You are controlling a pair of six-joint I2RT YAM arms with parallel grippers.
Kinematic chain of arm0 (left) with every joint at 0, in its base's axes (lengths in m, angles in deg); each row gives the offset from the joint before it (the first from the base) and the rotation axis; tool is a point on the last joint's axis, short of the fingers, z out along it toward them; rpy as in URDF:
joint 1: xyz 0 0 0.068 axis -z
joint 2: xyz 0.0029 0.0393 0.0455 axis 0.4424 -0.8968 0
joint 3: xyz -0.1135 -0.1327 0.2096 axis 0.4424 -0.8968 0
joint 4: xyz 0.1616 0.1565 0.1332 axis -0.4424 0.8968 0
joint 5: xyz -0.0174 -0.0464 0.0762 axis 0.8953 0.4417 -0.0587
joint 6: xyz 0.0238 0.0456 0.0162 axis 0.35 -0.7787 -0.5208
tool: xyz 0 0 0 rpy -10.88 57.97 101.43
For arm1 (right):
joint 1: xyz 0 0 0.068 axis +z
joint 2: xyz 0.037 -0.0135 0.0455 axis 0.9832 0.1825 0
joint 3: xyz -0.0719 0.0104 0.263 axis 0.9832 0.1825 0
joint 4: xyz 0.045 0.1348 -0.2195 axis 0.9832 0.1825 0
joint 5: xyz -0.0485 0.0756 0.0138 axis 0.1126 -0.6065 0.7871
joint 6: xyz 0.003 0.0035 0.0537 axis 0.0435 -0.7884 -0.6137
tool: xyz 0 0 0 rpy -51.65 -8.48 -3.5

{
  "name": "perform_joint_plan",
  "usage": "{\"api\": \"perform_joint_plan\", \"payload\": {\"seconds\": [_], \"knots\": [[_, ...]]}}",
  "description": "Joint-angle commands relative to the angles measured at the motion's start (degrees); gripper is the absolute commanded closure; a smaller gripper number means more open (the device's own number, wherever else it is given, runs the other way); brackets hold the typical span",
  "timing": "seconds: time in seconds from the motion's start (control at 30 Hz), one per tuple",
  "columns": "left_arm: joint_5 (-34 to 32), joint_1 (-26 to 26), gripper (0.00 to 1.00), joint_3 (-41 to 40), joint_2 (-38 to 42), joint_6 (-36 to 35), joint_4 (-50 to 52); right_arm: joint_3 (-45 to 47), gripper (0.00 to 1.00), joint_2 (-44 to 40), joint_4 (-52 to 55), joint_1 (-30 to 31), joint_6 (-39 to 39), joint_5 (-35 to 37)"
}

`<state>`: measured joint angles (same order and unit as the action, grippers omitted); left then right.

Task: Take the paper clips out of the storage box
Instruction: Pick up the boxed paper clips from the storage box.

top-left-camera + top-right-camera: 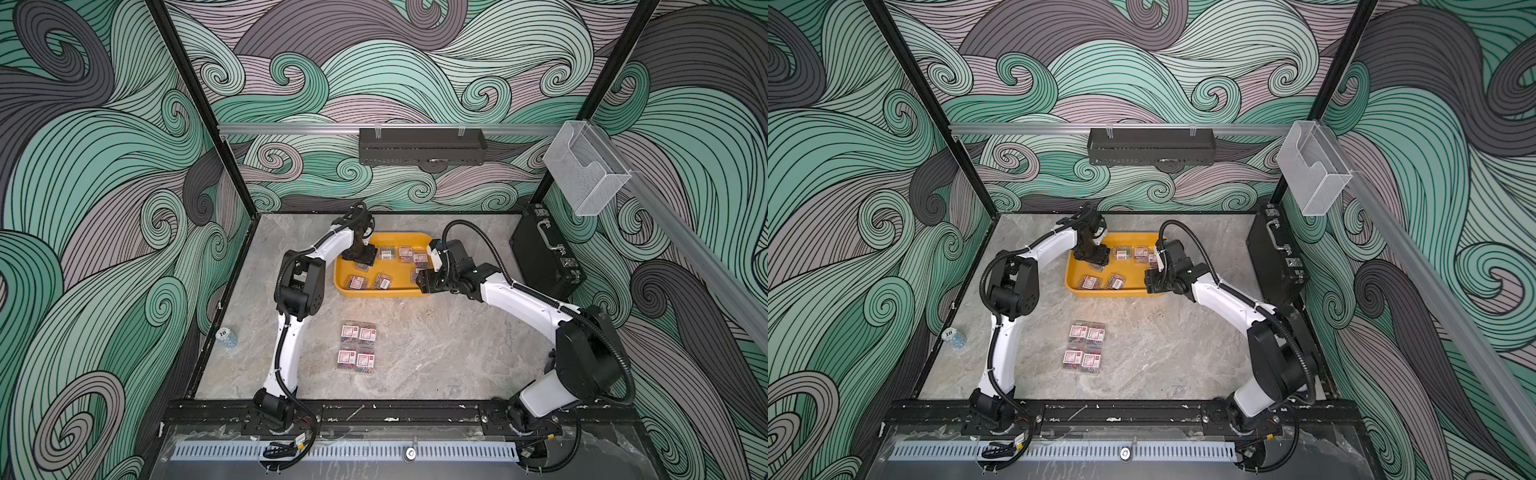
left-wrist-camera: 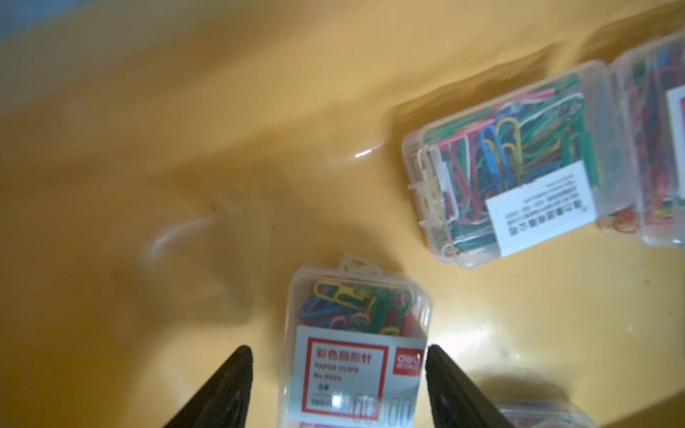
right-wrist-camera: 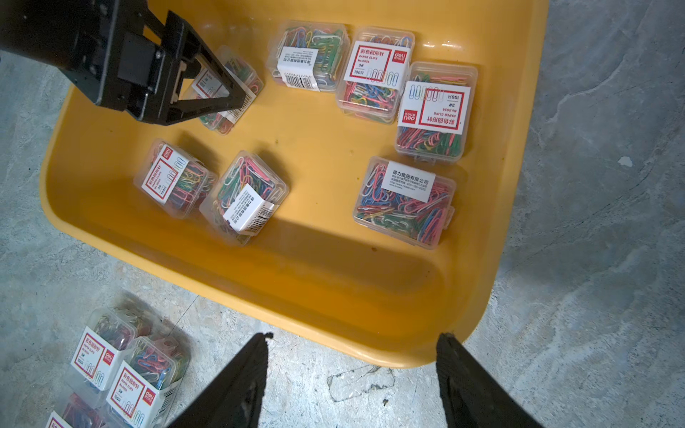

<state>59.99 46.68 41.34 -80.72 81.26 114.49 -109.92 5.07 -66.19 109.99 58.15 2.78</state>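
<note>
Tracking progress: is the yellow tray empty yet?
Not empty: seven paper clip boxes lie in the yellow tray; four more sit on the table.

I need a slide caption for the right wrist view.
Seven clip boxes lie in the yellow tray; the left gripper straddles one.

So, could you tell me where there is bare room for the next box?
Bare: the table right of the four boxes, up to the right arm, and the strip between them and the tray. Crowded: the tray's far side, around the left gripper.
</note>
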Motion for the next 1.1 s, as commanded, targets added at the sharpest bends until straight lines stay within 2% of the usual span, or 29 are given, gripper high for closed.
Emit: {"api": "perform_joint_plan", "payload": {"seconds": [0.0, 0.6, 1.07], "knots": [[-0.91, -0.17, 0.32, 2.05, -0.98, -0.43, 2.55, 0.12, 0.28, -1.78, 0.46, -0.26, -0.23, -0.06], [-0.95, -0.05, 0.46, 3.42, -2.5, 0.35, 3.86, 0.68, 0.28, -3.07, 0.9, -0.35, -0.1, 0.53], [-2.32, 0.58, 0.51, 3.2, 4.02, 2.63, 5.03, 1.35, 0.28, -3.66, 0.68, -0.35, -0.22, 0.92]]}}
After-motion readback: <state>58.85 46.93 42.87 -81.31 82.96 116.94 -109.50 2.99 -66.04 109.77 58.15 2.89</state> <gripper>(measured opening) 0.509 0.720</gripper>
